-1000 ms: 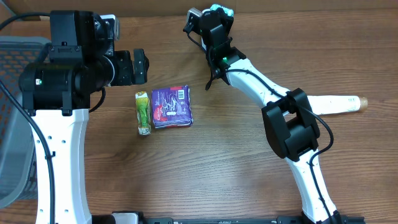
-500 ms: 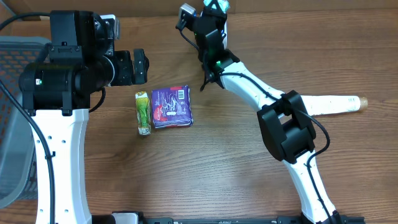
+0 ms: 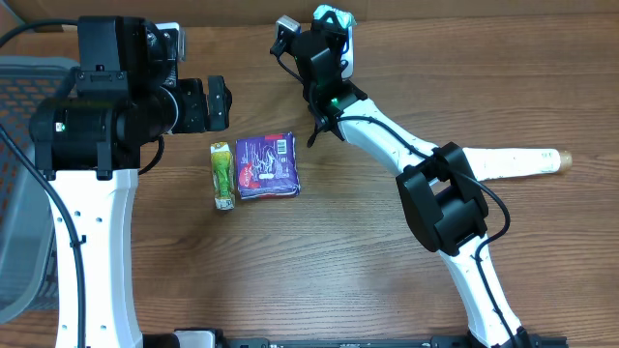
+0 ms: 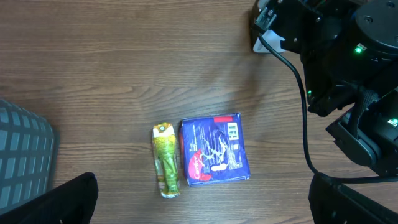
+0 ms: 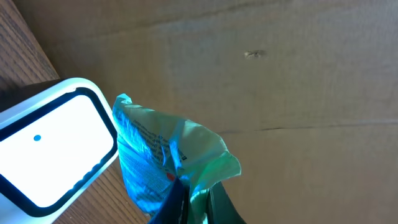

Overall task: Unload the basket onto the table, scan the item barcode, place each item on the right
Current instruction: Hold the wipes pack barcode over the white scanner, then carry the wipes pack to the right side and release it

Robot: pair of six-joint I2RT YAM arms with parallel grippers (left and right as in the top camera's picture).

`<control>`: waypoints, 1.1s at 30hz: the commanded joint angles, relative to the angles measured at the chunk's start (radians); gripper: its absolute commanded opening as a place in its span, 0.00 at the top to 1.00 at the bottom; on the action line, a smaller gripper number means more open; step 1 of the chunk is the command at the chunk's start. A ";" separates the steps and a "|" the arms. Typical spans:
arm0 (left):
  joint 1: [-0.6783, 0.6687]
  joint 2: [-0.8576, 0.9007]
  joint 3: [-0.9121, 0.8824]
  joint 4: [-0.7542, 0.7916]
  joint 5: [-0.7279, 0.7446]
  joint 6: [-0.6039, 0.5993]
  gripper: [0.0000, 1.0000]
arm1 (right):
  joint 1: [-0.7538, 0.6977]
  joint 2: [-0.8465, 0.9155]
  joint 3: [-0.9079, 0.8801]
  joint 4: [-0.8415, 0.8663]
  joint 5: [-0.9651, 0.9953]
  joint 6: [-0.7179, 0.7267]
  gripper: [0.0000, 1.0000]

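- Right hand (image 5: 189, 202) is pinching the green packet (image 5: 168, 155) up beside the scanner window (image 5: 50, 149), I guess to catch its barcode.
- Left hand (image 4: 205, 208) hangs wide open over the purple pack (image 4: 214, 152), probably next up.

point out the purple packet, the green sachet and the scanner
purple packet (image 4: 214, 151), left wrist view, its middle
green sachet (image 4: 166, 160), left wrist view, its middle
scanner (image 5: 50, 152), right wrist view, its white window
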 commanded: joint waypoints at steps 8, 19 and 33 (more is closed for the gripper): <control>-0.002 0.008 0.010 0.002 0.000 0.008 0.00 | 0.014 -0.102 0.010 -0.108 0.025 0.133 0.96; -0.002 0.008 0.010 0.002 0.000 0.008 0.00 | -0.011 -0.506 0.010 -0.757 -0.254 0.770 0.96; -0.002 0.008 0.010 0.002 0.000 0.008 0.00 | -0.501 -0.635 -0.121 -1.313 -0.793 1.271 0.96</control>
